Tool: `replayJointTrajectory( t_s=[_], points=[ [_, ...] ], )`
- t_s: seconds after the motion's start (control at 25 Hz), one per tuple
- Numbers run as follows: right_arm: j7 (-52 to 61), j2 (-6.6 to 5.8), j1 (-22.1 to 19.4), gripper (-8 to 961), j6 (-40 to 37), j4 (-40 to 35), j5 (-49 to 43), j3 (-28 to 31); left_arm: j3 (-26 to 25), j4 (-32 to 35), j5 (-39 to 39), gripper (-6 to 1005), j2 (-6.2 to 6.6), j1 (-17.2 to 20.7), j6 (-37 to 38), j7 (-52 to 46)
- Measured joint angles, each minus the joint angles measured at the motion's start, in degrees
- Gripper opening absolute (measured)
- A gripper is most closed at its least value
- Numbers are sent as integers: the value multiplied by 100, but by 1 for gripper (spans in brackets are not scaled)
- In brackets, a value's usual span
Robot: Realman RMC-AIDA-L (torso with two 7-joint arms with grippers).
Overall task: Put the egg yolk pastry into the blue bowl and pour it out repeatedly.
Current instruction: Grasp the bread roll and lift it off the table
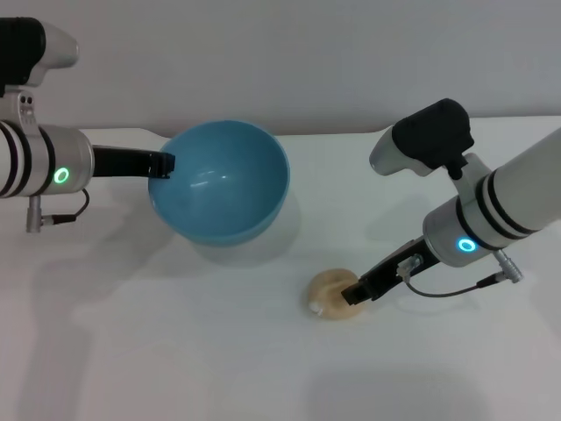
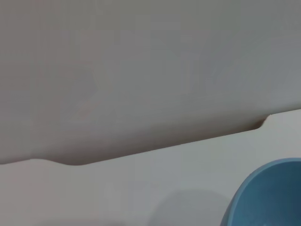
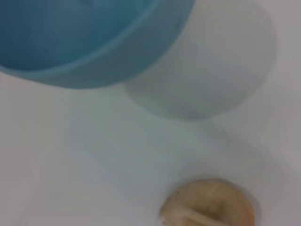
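The blue bowl (image 1: pixel 223 182) is tipped and lifted, nothing inside, the left gripper (image 1: pixel 163 164) clamped on its rim. The egg yolk pastry (image 1: pixel 331 296) sits on the table (image 1: pixel 131 351) below-right of the bowl, the right gripper (image 1: pixel 354 293) touching it; can't tell how wide that one's open.

White table (image 1: pixel 175 351); grey wall (image 1: pixel 263 53)

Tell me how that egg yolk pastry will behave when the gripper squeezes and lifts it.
The egg yolk pastry looks round, so a nudge from the right gripper may roll it across the table. Its lumpy, cracked surface suggests it could crumble under firm pressure. Probably light.
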Motion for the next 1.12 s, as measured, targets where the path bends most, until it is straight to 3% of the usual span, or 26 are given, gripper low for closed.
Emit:
replayJointTrajectory(
  t_s=[0.88, 1.12],
  points=[
    [14, 17, 119, 232, -900, 715, 71, -210, 44, 140, 14, 15, -2, -22, -37, -11],
    [14, -20, 11, 103, -658, 344, 74, -133, 44, 146, 13, 16, -7, -26, -31, -12]
  ],
)
